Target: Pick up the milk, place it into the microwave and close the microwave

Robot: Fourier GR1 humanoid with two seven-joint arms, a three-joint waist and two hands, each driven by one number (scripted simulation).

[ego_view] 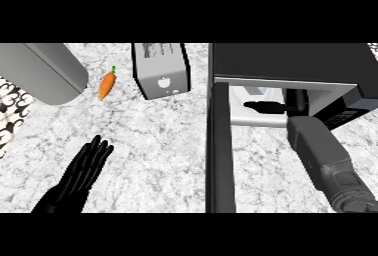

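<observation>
On the white-and-grey marbled stone counter [162, 145], right half of the head view: a black box-shaped microwave [288, 60] with its black door [220, 150] swung open toward the lower edge, seen edge-on as a long dark slab. The right grey forearm [321, 155] runs from the lower right corner up and slightly left, into the lit cavity. The black right hand [267, 106] sits at the cavity mouth, palm region dark against the pale interior floor, thumb side pointing left. Its fingers curl, but I cannot tell whether they close around anything.

Milk: a small pale carton-like shape with a bluish mark [255, 91] shows just above and left of the right hand, inside the cavity. Mostly hidden by the upper frame of the microwave and by the hand; its long axis and facing cannot be read. Contact between it and the hand is not resolvable.

Left hand [85, 167]: black, lower left, palm flat, fingers straight and slightly spread, pointing up and right, holding nothing. Resting.

Other items on the counter: a small orange carrot with a green top [108, 85], tip toward the lower left; a grey rectangular box with a dark printed top face [162, 70] between carrot and microwave; a large grey rounded object [40, 70] at upper left.
</observation>
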